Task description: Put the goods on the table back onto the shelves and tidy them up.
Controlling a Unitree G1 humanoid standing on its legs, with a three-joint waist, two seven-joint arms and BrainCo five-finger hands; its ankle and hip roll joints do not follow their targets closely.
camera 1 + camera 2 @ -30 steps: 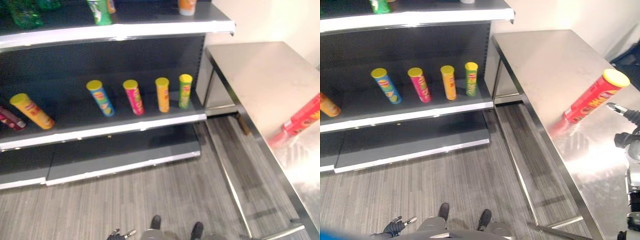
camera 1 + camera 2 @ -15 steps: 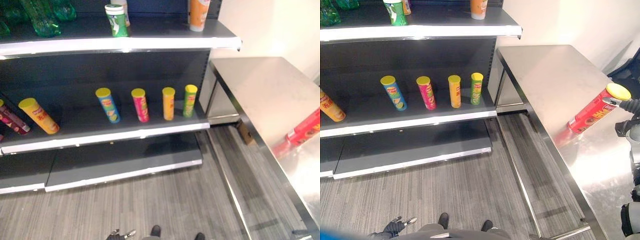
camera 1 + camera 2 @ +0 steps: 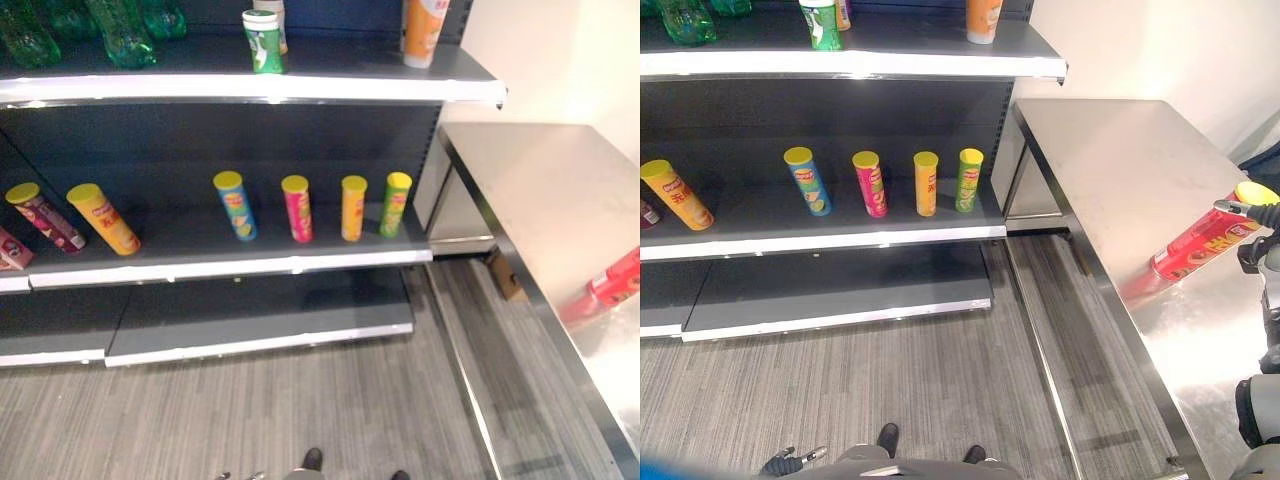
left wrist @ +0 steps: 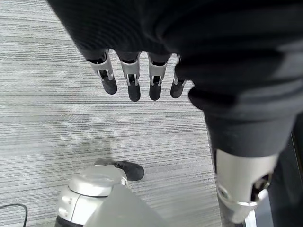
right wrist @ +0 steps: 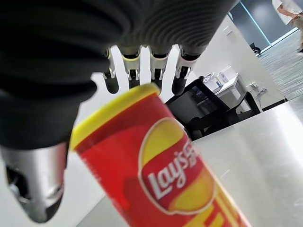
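Note:
A red chip can with a yellow lid stands on the steel table at my right. My right hand is at its top. In the right wrist view the can sits between the straight fingers and the thumb; the hand is open, not clasped. On the middle shelf stand a blue can, a pink can, an orange can and a green can, with a yellow-orange can and a maroon can further left. My left hand hangs open over the floor.
The top shelf holds green bottles, a green-and-white can and an orange container. A low bottom shelf juts out over the grey floor. The table's leg and rail run beside the shelf's right end.
The camera has turned, so the whole picture has shifted right and down. My right hand's fingers have closed in on the red can's lid. The left hand still hangs low.

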